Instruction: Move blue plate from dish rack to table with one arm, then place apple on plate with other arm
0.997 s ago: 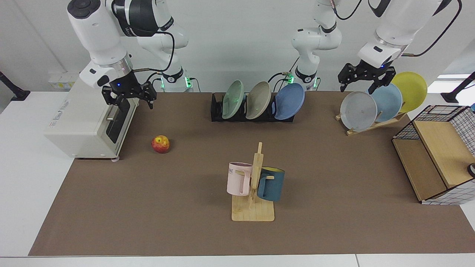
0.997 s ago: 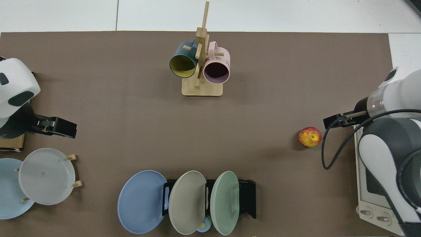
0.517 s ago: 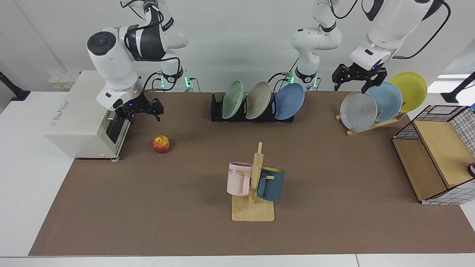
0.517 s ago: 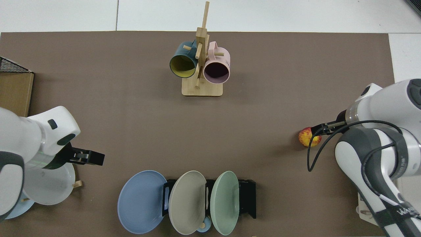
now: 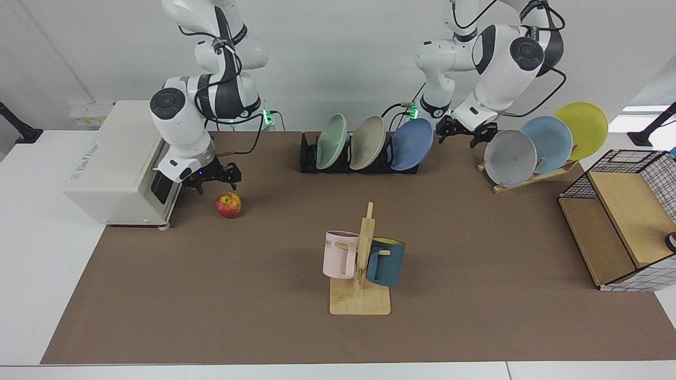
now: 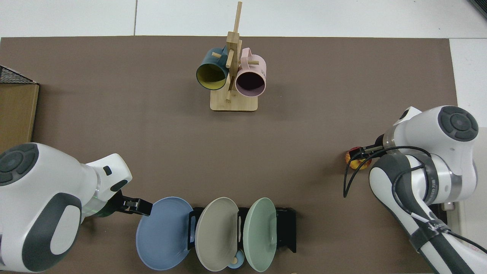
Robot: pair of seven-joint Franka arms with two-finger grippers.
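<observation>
The blue plate [image 5: 411,143] [image 6: 163,233] leans in the end slot of the black dish rack [image 5: 309,154] [image 6: 288,228], beside a beige plate and a green plate. My left gripper [image 5: 463,137] [image 6: 140,207] hovers open just beside the blue plate's rim, apart from it. The apple [image 5: 228,205] [image 6: 356,164] lies on the brown table [image 5: 211,295] near the white oven. My right gripper [image 5: 216,184] [image 6: 359,154] hangs open just above and behind the apple, partly covering it in the top view.
A white oven [image 5: 113,163] stands beside the apple. A wooden mug tree [image 5: 362,264] with a pink and a teal mug stands mid-table. A slanted wooden stand [image 5: 528,150] holds grey, sky-blue and yellow plates. A wire-and-wood shelf [image 5: 618,221] sits at the table's end.
The left gripper has moved from above the wooden plate stand down to the blue plate's side. The right gripper has come down from in front of the oven to just over the apple.
</observation>
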